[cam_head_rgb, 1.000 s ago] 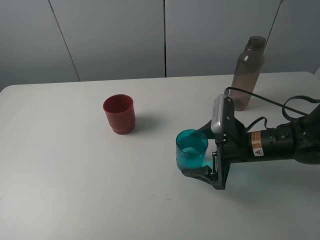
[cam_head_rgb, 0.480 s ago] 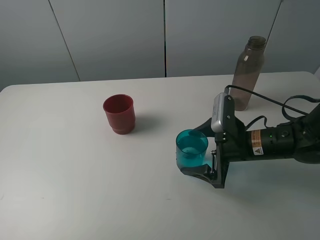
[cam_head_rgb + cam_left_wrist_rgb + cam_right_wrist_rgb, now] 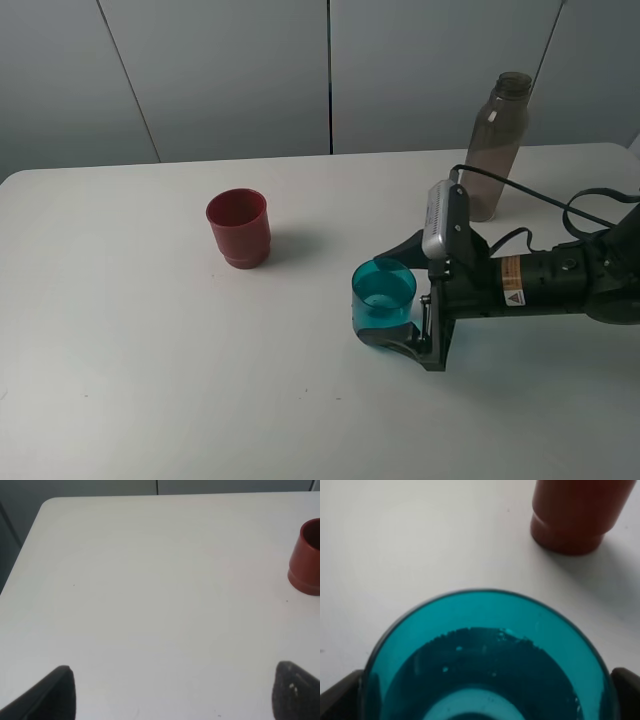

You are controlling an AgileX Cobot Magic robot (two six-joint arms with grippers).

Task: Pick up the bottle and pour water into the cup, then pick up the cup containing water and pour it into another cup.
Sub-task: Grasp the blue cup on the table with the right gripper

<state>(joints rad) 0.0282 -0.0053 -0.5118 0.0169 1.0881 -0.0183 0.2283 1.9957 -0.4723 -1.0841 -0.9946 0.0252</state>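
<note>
The cup (image 3: 383, 298), a translucent teal tumbler with water in it, stands upright on the white table. My right gripper (image 3: 393, 297) is open and straddles it, one finger on each side. In the right wrist view the cup (image 3: 485, 670) fills the space between the fingertips (image 3: 337, 695); whether they touch it I cannot tell. The other cup (image 3: 238, 228), dark red, stands to the left, apart from it. The smoky bottle (image 3: 494, 150) stands upright at the back right. The left gripper (image 3: 172, 695) is open over bare table, with the red cup (image 3: 307, 560) far ahead of it.
The white table (image 3: 130, 350) ends in a back edge against grey wall panels. A black cable (image 3: 520, 190) runs from the right arm past the bottle's base. The left arm does not show in the exterior view.
The right gripper has crept slightly left, reaching further around the teal cup. The cup, the red cup and the bottle have stayed in place.
</note>
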